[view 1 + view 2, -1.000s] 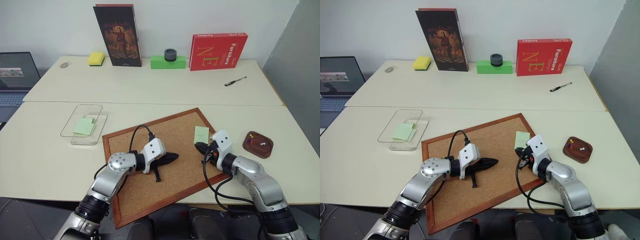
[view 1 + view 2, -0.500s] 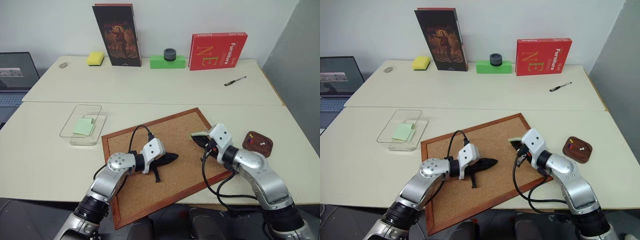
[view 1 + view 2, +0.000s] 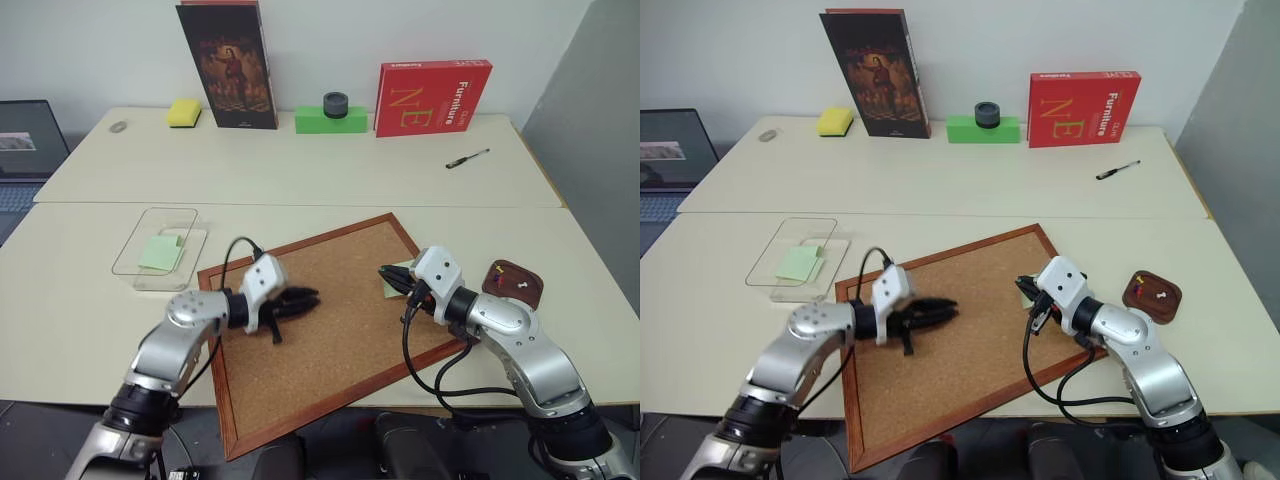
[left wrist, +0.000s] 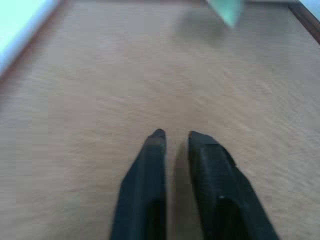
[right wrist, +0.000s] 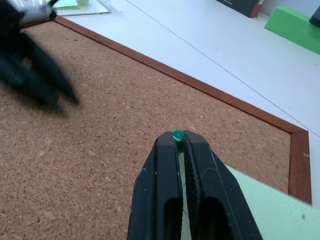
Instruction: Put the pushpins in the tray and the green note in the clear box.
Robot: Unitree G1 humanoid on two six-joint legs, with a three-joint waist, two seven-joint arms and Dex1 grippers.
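My right gripper [image 5: 176, 142] is shut on a green pushpin [image 5: 177, 135] over the right part of the cork board [image 3: 340, 335]. The pale green note [image 5: 250, 210] lies tilted just under its fingers; I cannot tell whether the pin still pierces it. In the head views the note [image 3: 393, 284] shows beside that gripper [image 3: 386, 273]. My left gripper [image 3: 312, 297] hovers over the board's left half, fingers [image 4: 150, 165] a narrow gap apart with nothing between. The brown tray [image 3: 530, 298] at the right holds a red pushpin [image 3: 500, 270]. The clear box [image 3: 128, 258] at the left holds another green slip [image 3: 158, 252].
Along the back of the table stand a dark book [image 3: 228, 65], a yellow sponge [image 3: 183, 112], a bright green block [image 3: 332, 121] with a black cylinder on it, and a red book [image 3: 432, 96]. A pen [image 3: 467, 158] lies at back right, a laptop [image 3: 25, 150] at far left.
My right gripper rose from the board with the pin, and the note tilted up with it. My left gripper moved left and up, and its fingers parted slightly. The camera shifted a little.
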